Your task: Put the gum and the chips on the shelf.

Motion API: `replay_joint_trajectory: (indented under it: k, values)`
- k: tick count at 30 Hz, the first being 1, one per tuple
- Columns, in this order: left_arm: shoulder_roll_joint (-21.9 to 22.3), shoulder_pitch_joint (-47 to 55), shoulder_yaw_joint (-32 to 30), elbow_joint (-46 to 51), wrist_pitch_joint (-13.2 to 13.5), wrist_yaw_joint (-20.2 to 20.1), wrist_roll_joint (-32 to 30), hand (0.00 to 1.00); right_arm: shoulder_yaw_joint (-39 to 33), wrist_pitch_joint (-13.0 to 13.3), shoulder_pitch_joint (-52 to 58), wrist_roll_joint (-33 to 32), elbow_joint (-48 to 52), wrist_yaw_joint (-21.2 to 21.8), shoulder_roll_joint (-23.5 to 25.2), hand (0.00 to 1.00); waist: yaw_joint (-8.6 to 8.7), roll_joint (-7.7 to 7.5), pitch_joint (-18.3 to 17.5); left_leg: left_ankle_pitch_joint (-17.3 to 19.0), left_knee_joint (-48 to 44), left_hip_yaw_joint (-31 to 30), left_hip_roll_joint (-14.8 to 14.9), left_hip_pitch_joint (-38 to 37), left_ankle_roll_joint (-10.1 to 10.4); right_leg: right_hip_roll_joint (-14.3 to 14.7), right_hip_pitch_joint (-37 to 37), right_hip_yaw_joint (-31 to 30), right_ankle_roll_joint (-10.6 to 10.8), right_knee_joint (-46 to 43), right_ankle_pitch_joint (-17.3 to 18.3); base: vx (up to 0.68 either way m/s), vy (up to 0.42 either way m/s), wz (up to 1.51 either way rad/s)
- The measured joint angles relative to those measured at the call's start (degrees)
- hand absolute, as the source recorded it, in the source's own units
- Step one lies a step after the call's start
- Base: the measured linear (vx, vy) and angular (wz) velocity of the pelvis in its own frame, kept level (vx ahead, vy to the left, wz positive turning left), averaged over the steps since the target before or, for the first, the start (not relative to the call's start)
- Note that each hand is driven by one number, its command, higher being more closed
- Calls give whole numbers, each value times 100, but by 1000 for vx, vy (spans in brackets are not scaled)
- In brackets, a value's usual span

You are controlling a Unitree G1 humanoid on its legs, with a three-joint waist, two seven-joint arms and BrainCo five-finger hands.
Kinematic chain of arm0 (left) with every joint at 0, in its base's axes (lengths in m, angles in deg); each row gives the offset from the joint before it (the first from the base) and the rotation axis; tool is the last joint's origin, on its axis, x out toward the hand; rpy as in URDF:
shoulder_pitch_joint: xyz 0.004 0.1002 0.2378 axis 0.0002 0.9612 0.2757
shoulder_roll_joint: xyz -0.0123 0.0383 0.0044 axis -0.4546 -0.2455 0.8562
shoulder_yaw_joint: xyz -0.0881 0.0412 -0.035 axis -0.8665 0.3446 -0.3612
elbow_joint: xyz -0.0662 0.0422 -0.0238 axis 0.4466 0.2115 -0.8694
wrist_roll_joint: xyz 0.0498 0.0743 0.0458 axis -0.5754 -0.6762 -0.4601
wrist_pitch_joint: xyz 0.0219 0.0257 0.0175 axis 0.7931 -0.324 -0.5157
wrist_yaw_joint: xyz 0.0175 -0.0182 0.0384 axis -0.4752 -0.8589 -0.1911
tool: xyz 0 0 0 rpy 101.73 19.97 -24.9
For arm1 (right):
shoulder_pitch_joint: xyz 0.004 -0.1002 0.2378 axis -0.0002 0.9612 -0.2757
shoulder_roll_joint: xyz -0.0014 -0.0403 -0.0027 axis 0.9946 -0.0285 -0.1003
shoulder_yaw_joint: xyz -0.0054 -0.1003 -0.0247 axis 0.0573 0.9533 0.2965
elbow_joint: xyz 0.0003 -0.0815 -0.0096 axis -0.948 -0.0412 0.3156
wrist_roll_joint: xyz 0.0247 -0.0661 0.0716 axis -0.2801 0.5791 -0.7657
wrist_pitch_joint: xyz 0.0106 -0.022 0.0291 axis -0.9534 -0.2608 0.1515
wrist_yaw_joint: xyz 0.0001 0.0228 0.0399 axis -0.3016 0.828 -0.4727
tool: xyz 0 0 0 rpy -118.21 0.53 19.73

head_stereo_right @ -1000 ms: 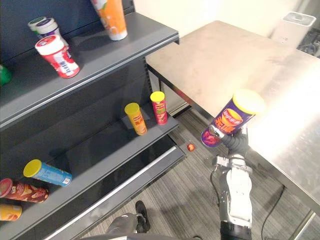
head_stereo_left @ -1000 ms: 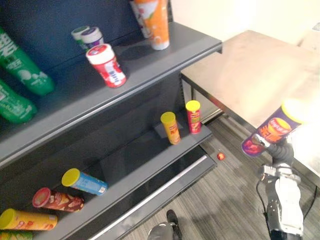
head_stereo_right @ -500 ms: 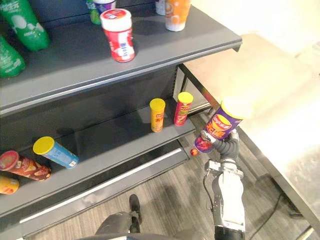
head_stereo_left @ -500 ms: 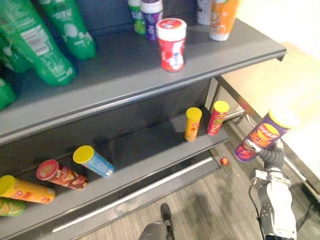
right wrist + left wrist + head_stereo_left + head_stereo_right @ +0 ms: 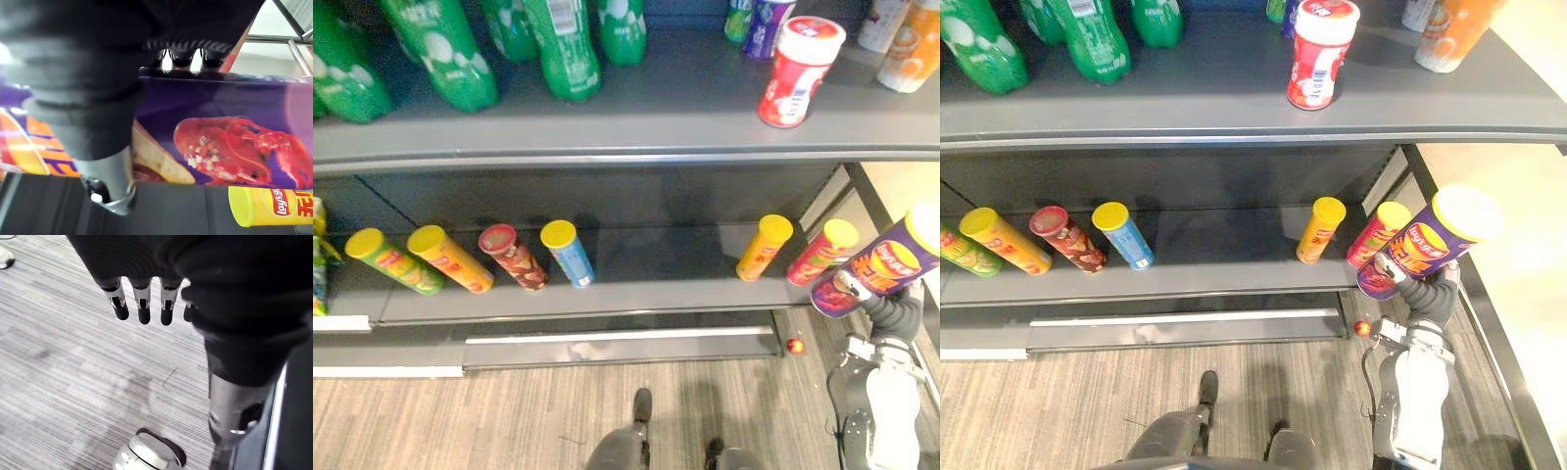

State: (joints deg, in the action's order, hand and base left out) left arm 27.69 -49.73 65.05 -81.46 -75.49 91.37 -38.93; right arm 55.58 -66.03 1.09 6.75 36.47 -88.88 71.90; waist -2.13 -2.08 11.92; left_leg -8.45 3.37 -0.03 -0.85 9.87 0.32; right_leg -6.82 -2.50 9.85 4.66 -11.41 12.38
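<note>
The left hand (image 5: 142, 303) hangs over the floor with fingers straight and apart, holding nothing; judged idle.

On the upper shelf (image 5: 607, 147), green bottles (image 5: 450, 49) occupy the upper left of the frame. The gum jar (image 5: 795, 59) stands upright at upper right, apparently already placed.

On the lower shelf (image 5: 656, 294), four cans (image 5: 450, 259) stand at the left and two cans (image 5: 764, 247) stand at the right, with a bare stretch between.

At the right edge, the right hand (image 5: 1427, 294) is clamped round the purple chips can (image 5: 1428, 243), near the lower shelf's right end but off it. The long axis is tilted: yellow lid to upper right, base to lower left. Judgement: this attitude presents the base first toward the shelf.
</note>
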Motion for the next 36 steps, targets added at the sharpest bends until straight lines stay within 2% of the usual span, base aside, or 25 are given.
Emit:
replay_joint_trajectory:
  k: [2,13,18,20,22,23,24,25,26,27,28,29,30,31,32,33,36]
  values:
    - [-46,-8,19,3,-11,-2,-1,0,-3,0,1,-4,-4,-2,1,100,37,-22,5,-79,180,-48,30,-54,9,50,83,47,22,166,-107,56,-64,1]
    - [-30,-72,151,228,-6,-2,2,0,141,0,56,-6,-139,110,5,100,47,34,18,-12,208,-48,72,-314,76,100,402,77,28,336,-116,31,-26,1]
    - [-5,-72,220,252,0,-9,23,0,289,1,63,-31,-144,126,-9,100,46,144,31,-58,204,-139,88,-306,45,136,482,175,4,368,-134,-4,-14,8]
    - [57,-76,219,354,7,-15,43,0,321,2,60,-104,-146,124,-80,100,54,237,50,-52,107,-319,50,-169,99,138,477,403,-10,340,-119,-31,-23,49]
    - [132,-70,215,394,37,-21,53,0,355,0,29,-106,-147,126,-132,100,20,360,84,235,-269,-351,52,44,115,177,474,626,-11,268,-120,-59,-32,48]
    - [165,-66,217,365,34,-30,183,0,413,-1,0,-103,-155,135,-155,100,25,431,70,660,-360,-110,85,141,222,136,489,794,-60,332,-152,-75,10,51]
    - [147,-143,150,279,33,-45,272,0,399,22,-50,-103,-215,169,-181,100,42,293,85,878,-1077,470,91,405,-252,-143,431,981,-79,398,-170,-61,26,55]
    - [152,-179,83,221,32,-47,280,0,393,15,-77,-102,-273,176,-168,100,30,317,63,870,-1684,716,153,574,-402,-244,362,1062,-80,298,-171,-9,43,39]
    - [204,-158,-94,182,32,-55,281,0,397,-10,-111,-102,-343,174,-204,100,29,396,29,1082,-2729,1077,417,693,-414,-307,320,1188,-75,121,-162,53,-3,40]
    - [289,-119,-291,153,32,-51,280,0,398,-12,-80,-101,-344,181,-220,100,71,623,-65,1190,-2799,1174,538,706,-214,-212,313,1298,-69,37,-156,56,-3,46]
    - [306,-113,-307,147,37,-53,280,0,362,-26,-59,-101,-359,172,-194,100,103,724,-144,1176,-2684,1178,509,689,-203,-220,312,1373,-70,46,-157,37,15,80]
    - [322,-99,-299,182,74,-55,279,0,296,-32,-24,-101,-365,166,-148,100,180,691,-255,1065,-2237,1011,355,659,-63,-259,274,1547,-71,149,-162,-2,44,95]
    - [332,-127,-298,203,81,-59,271,0,269,-31,-73,-100,-364,169,-116,100,217,699,-289,868,-1525,819,206,487,-24,-314,271,1782,-58,266,-174,-12,45,101]
    - [339,-163,-293,200,77,-60,258,0,226,-31,-94,-100,-365,169,-96,100,241,692,-284,777,-1157,707,168,383,-24,-338,255,1909,-56,291,-194,-20,36,85]
    - [340,-189,-224,191,59,-63,237,0,174,-38,-99,-100,-393,169,-57,100,218,673,-267,904,-1017,822,228,316,-155,-337,243,2076,-42,269,-209,-6,16,61]
    - [349,-188,-203,131,28,-67,197,0,161,-38,-94,-100,-430,162,-37,100,195,663,-263,1018,-1067,1052,328,288,-139,-352,257,2159,-43,200,-209,-2,27,63]
    - [291,-143,-66,113,-9,-71,86,0,131,-34,-124,-100,-437,150,-50,100,175,607,-291,644,-600,1116,165,116,-99,-503,290,2332,41,126,-258,-15,89,39]
